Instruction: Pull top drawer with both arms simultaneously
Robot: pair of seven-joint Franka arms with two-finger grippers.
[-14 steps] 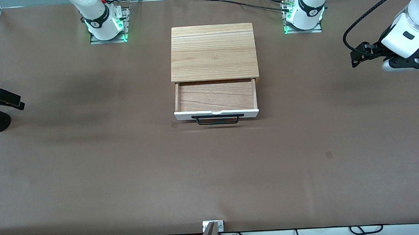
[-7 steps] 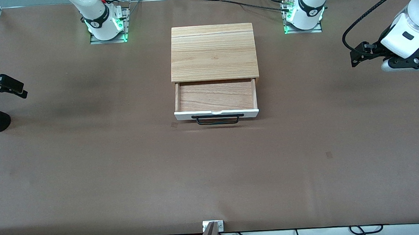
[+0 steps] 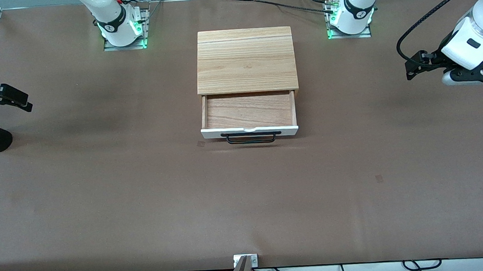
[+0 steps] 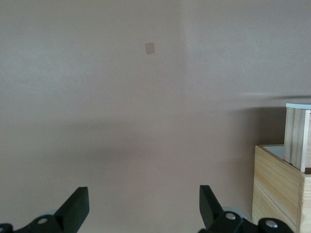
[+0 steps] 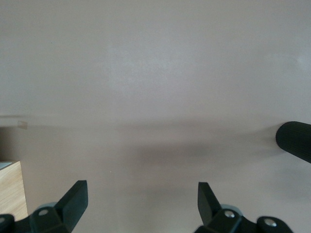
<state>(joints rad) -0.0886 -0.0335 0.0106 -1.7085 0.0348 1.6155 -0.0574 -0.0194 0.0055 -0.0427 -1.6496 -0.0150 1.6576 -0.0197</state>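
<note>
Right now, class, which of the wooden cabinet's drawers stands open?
The shallow top drawer with the white front and black wire bar handle: it is pulled out, showing its reddish-brown wood floor. No other drawer shows pulled out.

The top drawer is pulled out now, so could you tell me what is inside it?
The top drawer shows only its bare reddish-brown wood floor; nothing lies in the exposed part. Whatever part remains under the cabinet's light-wood top is covered and cannot be seen.
</note>
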